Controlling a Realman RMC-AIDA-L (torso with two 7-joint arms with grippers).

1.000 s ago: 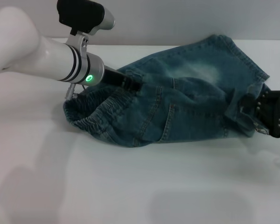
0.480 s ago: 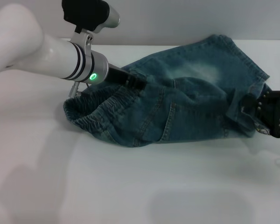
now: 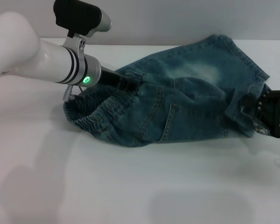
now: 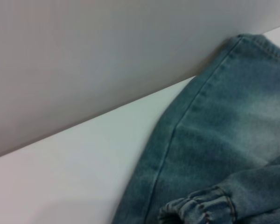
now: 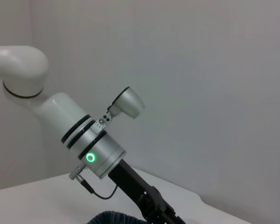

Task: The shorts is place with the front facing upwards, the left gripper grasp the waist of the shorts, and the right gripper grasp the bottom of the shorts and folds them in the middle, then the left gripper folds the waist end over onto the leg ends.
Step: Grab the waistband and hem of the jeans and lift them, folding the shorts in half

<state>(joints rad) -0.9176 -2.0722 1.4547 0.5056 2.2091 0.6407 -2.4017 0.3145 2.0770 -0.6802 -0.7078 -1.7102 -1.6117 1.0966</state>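
Table [image 3: 130, 186]: white and bare in front; the shorts lie past its middle, toward the far wall.
Shorts [image 3: 177, 107]: blue-green denim, folded over themselves, stretched from the left gripper across to the right gripper.
Waist [image 3: 91, 116]: gathered elastic band, nearest the camera on the left, bunched and open like a loop; the left wrist view shows a puckered bit of it [image 4: 196, 210] beside smooth denim.
Pocket seam [image 3: 168, 123]: stitched lines run down the near face of the folded cloth.
Right gripper [image 3: 266, 114]: black block with silver screws at the right edge, pinching the leg ends [image 3: 245, 109], which bunch up against it.
Left gripper [image 3: 126, 84]: black jaws pressed into the denim just behind the waist, part open, not yet closed on the cloth; green light lit on the arm.
Faded patch [image 3: 200, 70]: pale oval on the far upper layer.
Wall [image 3: 177, 18]: plain grey, behind all.
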